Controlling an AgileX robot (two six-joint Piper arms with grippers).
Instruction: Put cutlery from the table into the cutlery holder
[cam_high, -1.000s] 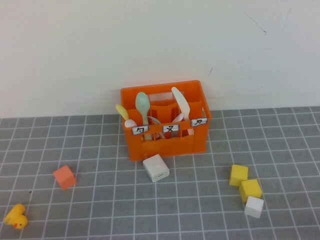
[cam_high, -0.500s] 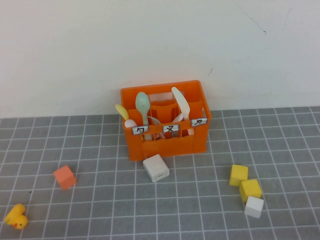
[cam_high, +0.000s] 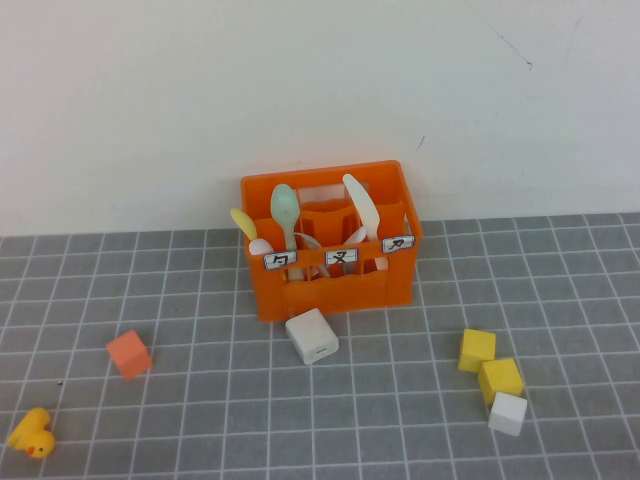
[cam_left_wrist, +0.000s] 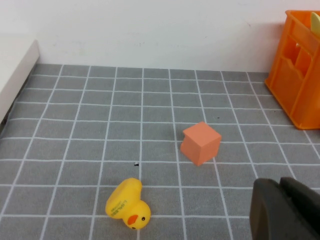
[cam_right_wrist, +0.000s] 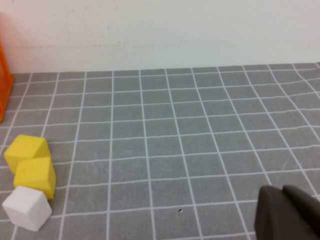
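From my console both arms sat withdrawn: the left gripper (cam_left_wrist: 287, 207) showed only as a dark tip near the duck (cam_left_wrist: 128, 204) and coral cube (cam_left_wrist: 200, 143), the right gripper (cam_right_wrist: 290, 212) near the yellow cubes (cam_right_wrist: 30, 162) (whether either was open or holding anything, I could not tell). The mint-green spoon (cam_high: 286, 212) stood upright, bowl up, in the cutlery holder (cam_high: 330, 290), well beyond both and slightly nearer the left. The pink fork I could not pick out; no cutlery lay on the table (cam_high: 400, 400).

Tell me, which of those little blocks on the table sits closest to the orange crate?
The white block directly in front of the orange crate, nearly touching it. The salmon block and the two yellow and other white blocks lie farther off.
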